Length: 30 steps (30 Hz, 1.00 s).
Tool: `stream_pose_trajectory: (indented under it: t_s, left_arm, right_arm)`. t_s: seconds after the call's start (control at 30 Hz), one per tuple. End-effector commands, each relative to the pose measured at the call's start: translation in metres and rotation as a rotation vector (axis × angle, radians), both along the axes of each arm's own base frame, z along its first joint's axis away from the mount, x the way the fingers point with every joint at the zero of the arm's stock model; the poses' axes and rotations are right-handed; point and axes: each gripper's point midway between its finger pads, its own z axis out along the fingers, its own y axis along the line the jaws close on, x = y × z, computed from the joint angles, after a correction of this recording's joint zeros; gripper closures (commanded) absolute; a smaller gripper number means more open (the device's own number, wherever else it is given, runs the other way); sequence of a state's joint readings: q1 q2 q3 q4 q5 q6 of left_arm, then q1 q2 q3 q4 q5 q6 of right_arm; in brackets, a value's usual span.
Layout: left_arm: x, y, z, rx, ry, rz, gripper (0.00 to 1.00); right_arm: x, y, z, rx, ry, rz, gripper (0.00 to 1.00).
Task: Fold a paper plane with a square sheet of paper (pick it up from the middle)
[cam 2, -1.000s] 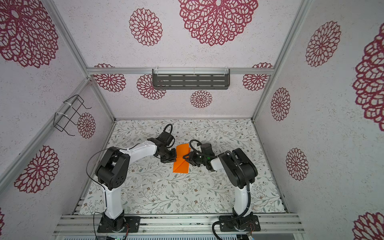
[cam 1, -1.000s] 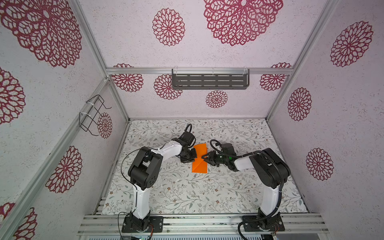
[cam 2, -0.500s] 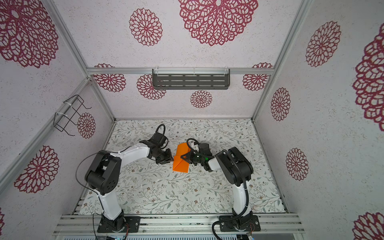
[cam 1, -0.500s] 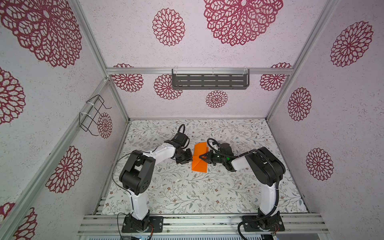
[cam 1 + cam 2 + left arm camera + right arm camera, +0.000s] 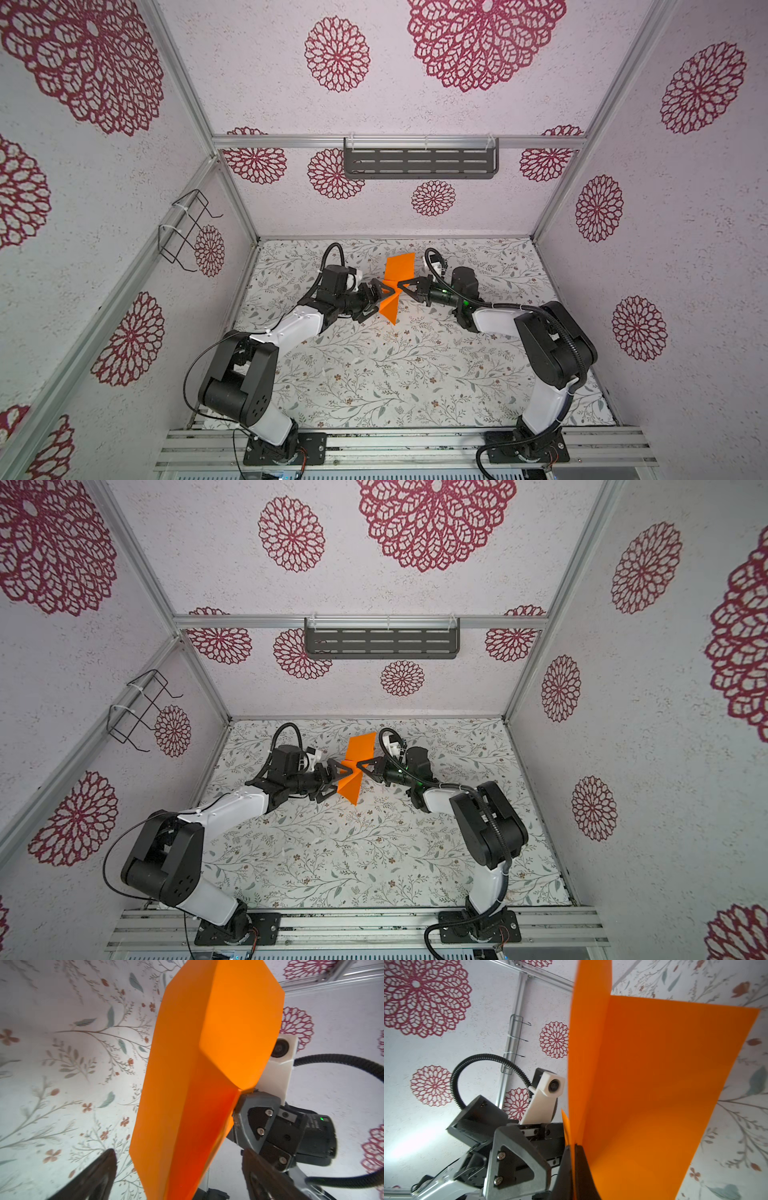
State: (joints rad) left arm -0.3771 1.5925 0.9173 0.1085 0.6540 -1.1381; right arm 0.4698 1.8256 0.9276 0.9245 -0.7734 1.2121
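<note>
**Mat.** The flowered mat (image 5: 395, 374) lay beneath the right gripper (image 5: 401, 286), which is the reference point here.

**Arms.** The right arm (image 5: 552, 353) reached in to the reference from its own side. The left arm (image 5: 291, 328) reached in from the opposite side, so the two wrists faced each other.

**Paper.** In both top views the partly folded paper (image 5: 399, 270) (image 5: 361, 748) sat at the tip of the right gripper and appeared raised off the mat. Its long axis ran crosswise to the direction in which the right gripper pointed, with a squared end on the far side of the tip and a pointed end on the near side. The right wrist view showed a broad panel (image 5: 654, 1084) and a narrower flap standing off it along a crease.

**Right gripper.** Its jaws were closed flat on the paper near mid-length, at the crease (image 5: 574, 1147).

**Left gripper.** The left gripper (image 5: 379, 302) stood directly opposite the right gripper, with its jaws spread wide and gripping nothing. In the left wrist view the paper ran between its fingers (image 5: 97, 1176). A gap showed at that finger; contact at the other could not be determined.

**Assessment.** The left gripper was the free one, and the paper lay straight ahead of it, inside its jaws. A fresh hold would probably need only closing, provided the fingers met paper and not the right gripper's tip.
</note>
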Motion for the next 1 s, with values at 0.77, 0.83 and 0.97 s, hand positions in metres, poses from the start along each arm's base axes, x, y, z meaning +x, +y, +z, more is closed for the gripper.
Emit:
stream_pose_trajectory:
  t_s: [0.77, 0.83, 0.97]
  left_arm:
    - [0.009, -0.014, 0.038, -0.107, -0.07, -0.039, 0.7]
    - [0.009, -0.014, 0.037, -0.102, -0.066, -0.041, 0.74]
    - [0.011, -0.013, 0.034, -0.088, -0.057, -0.039, 0.85]
  right_arm:
    - [-0.008, -0.012, 0.022, 0.06, -0.031, 0.039, 0.99]
    - [-0.008, -0.013, 0.021, 0.059, -0.03, 0.036, 0.99]
    - [-0.007, -0.014, 0.019, 0.048, -0.03, 0.028, 0.96]
